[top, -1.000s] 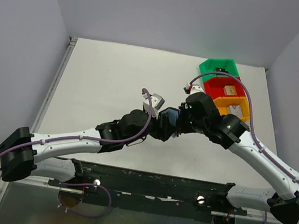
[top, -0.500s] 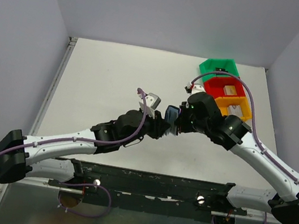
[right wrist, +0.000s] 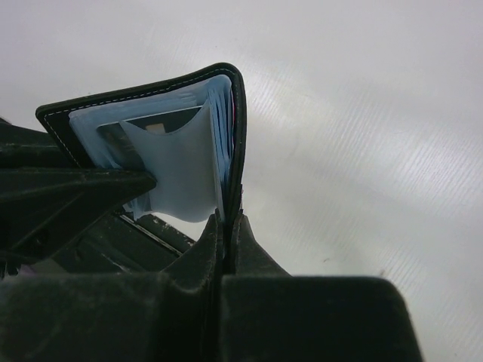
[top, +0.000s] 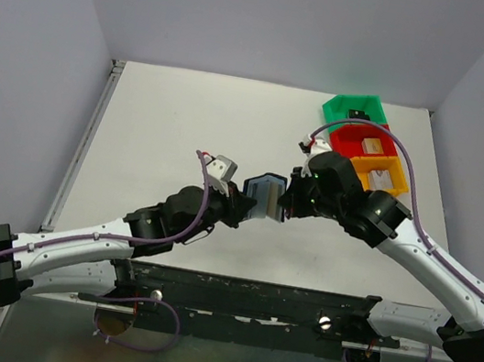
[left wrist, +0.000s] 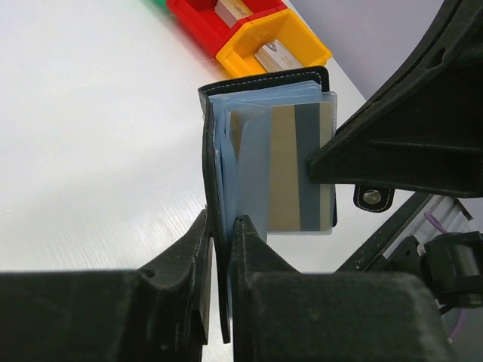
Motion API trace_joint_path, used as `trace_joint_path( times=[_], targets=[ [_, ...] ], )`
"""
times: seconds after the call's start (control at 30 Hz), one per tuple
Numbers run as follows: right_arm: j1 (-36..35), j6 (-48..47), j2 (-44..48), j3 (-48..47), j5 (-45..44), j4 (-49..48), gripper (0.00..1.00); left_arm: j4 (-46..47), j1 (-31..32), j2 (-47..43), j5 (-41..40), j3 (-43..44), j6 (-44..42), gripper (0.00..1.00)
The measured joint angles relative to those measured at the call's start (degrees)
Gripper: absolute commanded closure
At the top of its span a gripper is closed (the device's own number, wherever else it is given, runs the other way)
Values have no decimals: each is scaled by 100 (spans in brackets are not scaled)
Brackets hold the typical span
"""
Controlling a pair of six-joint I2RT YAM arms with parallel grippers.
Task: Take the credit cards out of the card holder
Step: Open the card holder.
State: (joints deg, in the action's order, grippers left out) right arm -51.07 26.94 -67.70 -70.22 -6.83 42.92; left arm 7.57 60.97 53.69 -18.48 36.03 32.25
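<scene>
The black card holder [top: 265,194] hangs open above the table between my two grippers. My left gripper [top: 243,204] is shut on one black cover together with a blue-grey pocket [left wrist: 221,222]. On the other cover my right gripper [top: 287,202] is shut [right wrist: 226,219]. In the left wrist view the card holder [left wrist: 264,79] shows a clear sleeve with a gold and grey credit card [left wrist: 298,166] inside. The right wrist view shows the card holder [right wrist: 151,94] with blue-grey pockets fanned out and a dark card edge [right wrist: 162,121] tucked in them.
A green bin [top: 354,109], a red bin [top: 360,140] and an orange bin [top: 375,173] stand in a row at the back right, small items inside. The red bin [left wrist: 219,19] and orange bin [left wrist: 272,49] lie just beyond the holder.
My left gripper has closed onto one cover and pulled back to the left. The holder has swung open between the two grippers. The right gripper kept its hold.
</scene>
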Motion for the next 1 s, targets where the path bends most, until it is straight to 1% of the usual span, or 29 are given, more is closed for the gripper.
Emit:
trace_joint_path(
  times=[0.1,0.13,0.17,0.2,0.33,0.43,0.5,0.6,0.8,0.9,1.0],
  targets=[
    [0,0,2,4,87,-24,100,15,0,-149,-7,-120,-37,100],
    [0,0,2,7,116,-35,99,22,0,-199,-7,-155,-42,100],
    [0,0,4,11,146,-48,97,33,0,-234,-7,-177,-33,100],
    [0,0,9,11,175,-59,94,35,0,-262,-7,-186,-72,100],
    [0,9,72,46,310,-155,73,92,-9,-367,-9,-247,-85,100],
    [0,31,188,133,577,-308,58,267,-11,-529,39,-420,-107,100],
    [-11,39,304,205,774,-433,51,350,-17,-627,140,-529,-120,100],
    [-17,52,468,262,1001,-597,44,431,-26,-780,372,-643,-140,100],
    [-22,39,616,282,1187,-774,42,525,-39,-1029,769,-649,-173,100],
    [-22,7,623,297,1215,-807,47,520,-48,-1167,944,-647,-192,100],
    [2,-50,682,343,1290,-828,49,514,-63,-1351,1088,-647,-223,100]
  ],
)
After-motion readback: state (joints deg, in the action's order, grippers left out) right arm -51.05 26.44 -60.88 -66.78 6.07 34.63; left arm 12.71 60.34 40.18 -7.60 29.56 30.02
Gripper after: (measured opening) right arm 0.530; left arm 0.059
